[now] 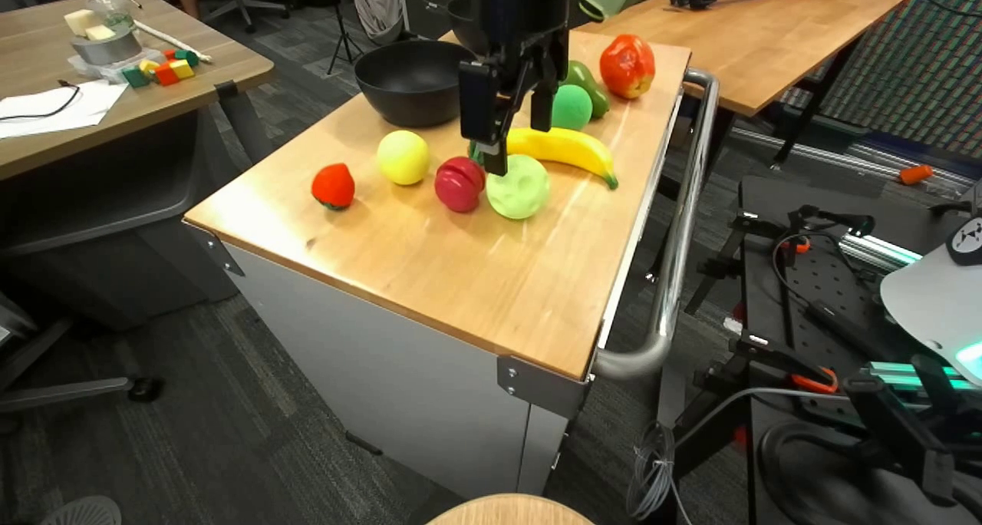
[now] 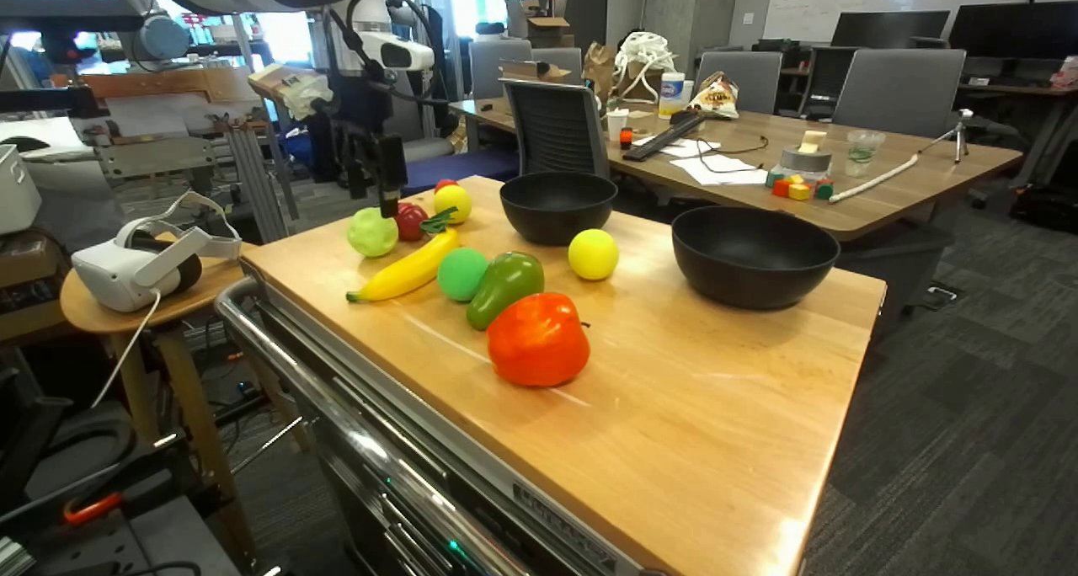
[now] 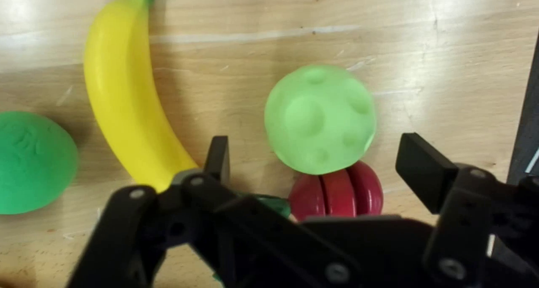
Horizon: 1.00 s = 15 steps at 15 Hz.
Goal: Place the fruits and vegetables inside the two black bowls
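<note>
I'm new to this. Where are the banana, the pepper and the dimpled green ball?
Banana (image 3: 122,90): wrist view, middle of its yellow side.
Pepper (image 2: 539,340): in an exterior view, middle of its orange-red side.
Dimpled green ball (image 3: 321,119): wrist view, middle of its top.

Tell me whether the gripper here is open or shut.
Open. In the wrist view the gripper has its fingers wide apart, nothing clamped between them.

Two bowls (image 2: 547,226) (image 2: 741,285), two yellow balls (image 2: 594,254) (image 2: 455,203), one banana (image 2: 406,268)
</note>
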Each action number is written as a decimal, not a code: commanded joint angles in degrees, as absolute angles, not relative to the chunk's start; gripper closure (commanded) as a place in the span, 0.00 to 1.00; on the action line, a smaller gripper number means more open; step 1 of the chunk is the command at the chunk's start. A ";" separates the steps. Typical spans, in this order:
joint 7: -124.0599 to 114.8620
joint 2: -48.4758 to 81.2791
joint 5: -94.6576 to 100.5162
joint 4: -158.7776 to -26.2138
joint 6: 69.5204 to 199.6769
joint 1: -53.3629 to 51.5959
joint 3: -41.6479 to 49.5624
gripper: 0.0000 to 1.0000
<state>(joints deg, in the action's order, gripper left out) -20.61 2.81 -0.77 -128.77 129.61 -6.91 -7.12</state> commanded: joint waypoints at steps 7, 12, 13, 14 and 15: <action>-16.48 9.26 -5.22 -126.85 127.51 -6.68 -6.56 0.14; -14.96 11.08 -8.62 -125.50 126.52 -6.37 -6.67 0.55; -14.41 10.84 -9.10 -125.25 125.94 -6.14 -6.57 0.62; -13.73 10.46 -9.81 -125.20 125.38 -5.89 -6.47 0.68; -13.30 9.60 -10.33 -125.24 125.24 -5.71 -6.36 0.75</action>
<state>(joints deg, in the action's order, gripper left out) -16.07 9.91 -7.43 -126.83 127.13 -6.20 -6.64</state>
